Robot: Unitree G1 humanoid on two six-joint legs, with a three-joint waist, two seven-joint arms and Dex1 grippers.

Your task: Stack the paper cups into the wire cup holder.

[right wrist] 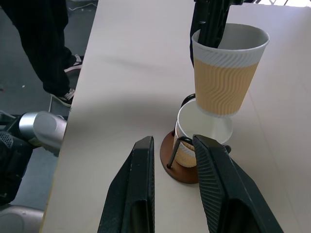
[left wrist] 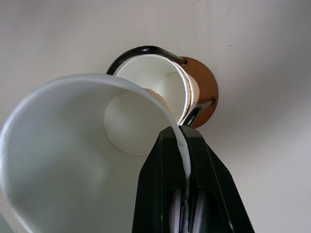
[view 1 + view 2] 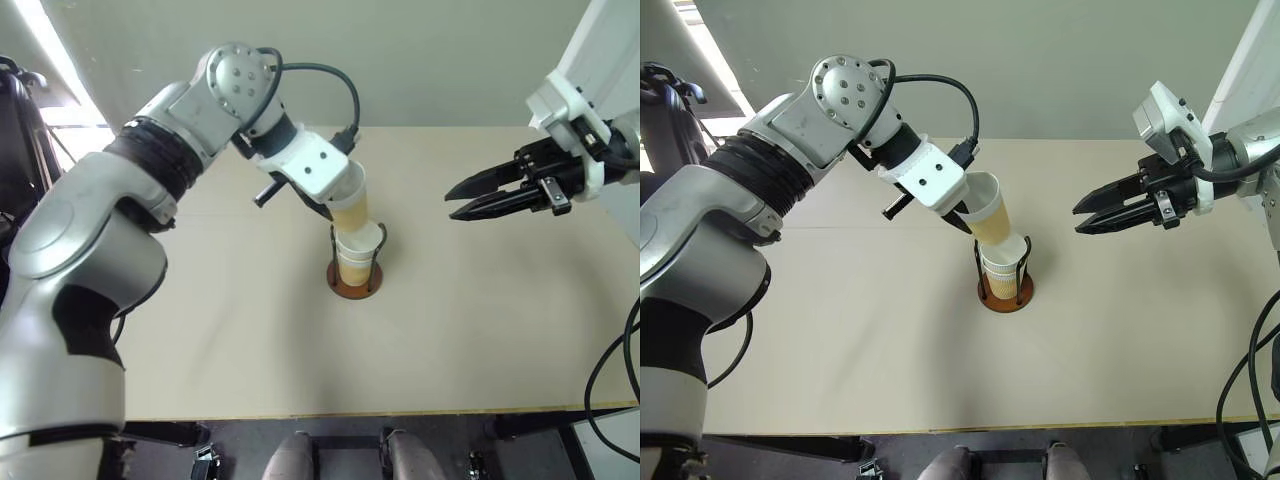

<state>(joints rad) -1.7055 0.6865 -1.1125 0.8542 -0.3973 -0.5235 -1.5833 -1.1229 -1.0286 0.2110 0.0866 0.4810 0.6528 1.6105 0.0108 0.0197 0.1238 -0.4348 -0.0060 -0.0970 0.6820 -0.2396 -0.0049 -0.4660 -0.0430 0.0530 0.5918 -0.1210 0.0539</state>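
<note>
Left pincer [image 2: 186, 145] clamped on paper cup [image 1: 227, 73] rim, above wire cup holder [image 1: 181, 167]

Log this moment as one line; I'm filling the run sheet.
left gripper: shut on paper cup rim, cup above wire cup holder | holder: cups inside | right gripper: open, empty

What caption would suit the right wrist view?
A paper cup, gripped by its rim, hangs just above cups already nested in the wire cup holder.
</note>
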